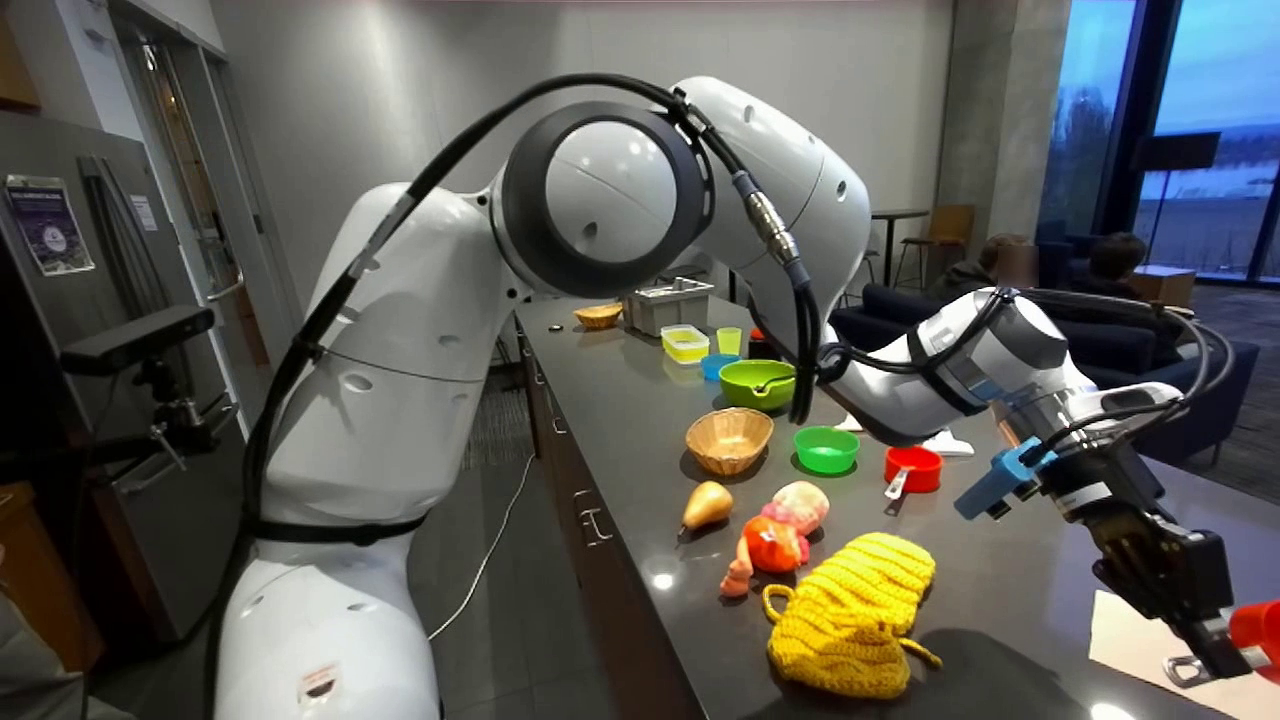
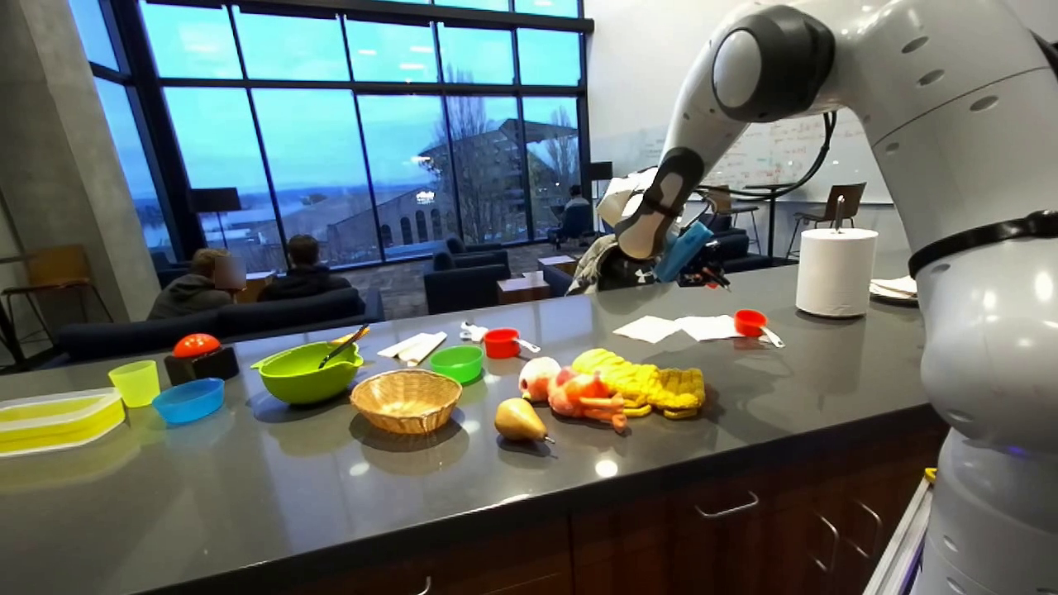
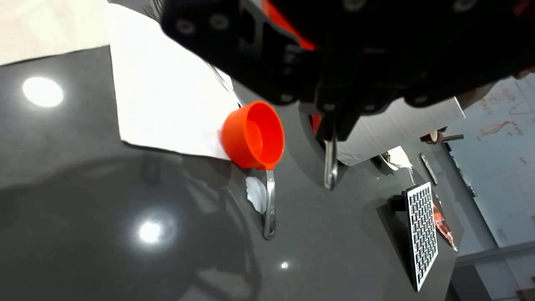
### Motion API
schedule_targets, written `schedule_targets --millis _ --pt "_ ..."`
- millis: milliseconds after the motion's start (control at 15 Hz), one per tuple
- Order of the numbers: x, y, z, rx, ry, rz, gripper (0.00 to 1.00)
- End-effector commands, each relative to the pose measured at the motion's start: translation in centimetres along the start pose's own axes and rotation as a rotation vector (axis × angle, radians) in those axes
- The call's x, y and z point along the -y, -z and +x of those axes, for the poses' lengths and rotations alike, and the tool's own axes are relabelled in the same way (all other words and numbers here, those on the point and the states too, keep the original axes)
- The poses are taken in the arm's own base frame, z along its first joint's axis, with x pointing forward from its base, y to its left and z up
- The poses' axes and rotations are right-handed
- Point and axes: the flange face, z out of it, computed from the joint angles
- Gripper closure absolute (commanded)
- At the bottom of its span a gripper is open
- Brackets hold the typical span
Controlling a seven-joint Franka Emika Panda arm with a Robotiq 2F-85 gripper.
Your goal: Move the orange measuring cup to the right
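In an exterior view, risking a mix-up with the bowl-side twin [image 2: 500, 343], a look-alike just beside the small green bowl [image 2: 456, 364] at 2 o'clock, because of matching colour and shape. Next, risking a swivel or slip of the cup [image 1: 1258, 628], probably from pinching so thin a handle [image 3: 331, 167], plus a fall past the far edge of the tabletop [image 2: 273, 479] through straying toward 12 o'clock. Farther along, risking a knock on the paper-side twin [image 2: 750, 322], at the 3 o'clock end of the papers [image 2: 707, 328], by lowering too soon. Beyond that twin, toward 2 o'clock, risking a bump into the towel roll [image 2: 836, 273] by swinging wide.

Now for the hand [image 1: 1236, 655], in an exterior view: showing the handle's bare end toward 8 o'clock, gripping the metal with scarcely any gap between the fingertips [image 3: 325, 132], and holding the cup out toward 2 o'clock, partly out of view. Apparently suspending the cup off the tabletop, at an unclear height. In the wrist view, letting the handle's end jut at 6 o'clock and hiding most of the cup. Touching nothing else visible.
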Motion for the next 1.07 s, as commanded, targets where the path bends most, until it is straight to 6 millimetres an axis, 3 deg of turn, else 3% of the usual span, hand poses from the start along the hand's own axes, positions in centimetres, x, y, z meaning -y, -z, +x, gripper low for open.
schedule_targets --millis 0,400,1000 --pt "0.0 0.0 0.1 0.001 0.001 -0.001 0.96" --pt "-0.3 -1.1 0.7 0.007 -0.015 -0.033 0.99" --pt "-0.8 -6.5 3.2 0.092 -0.066 -0.125 0.99"
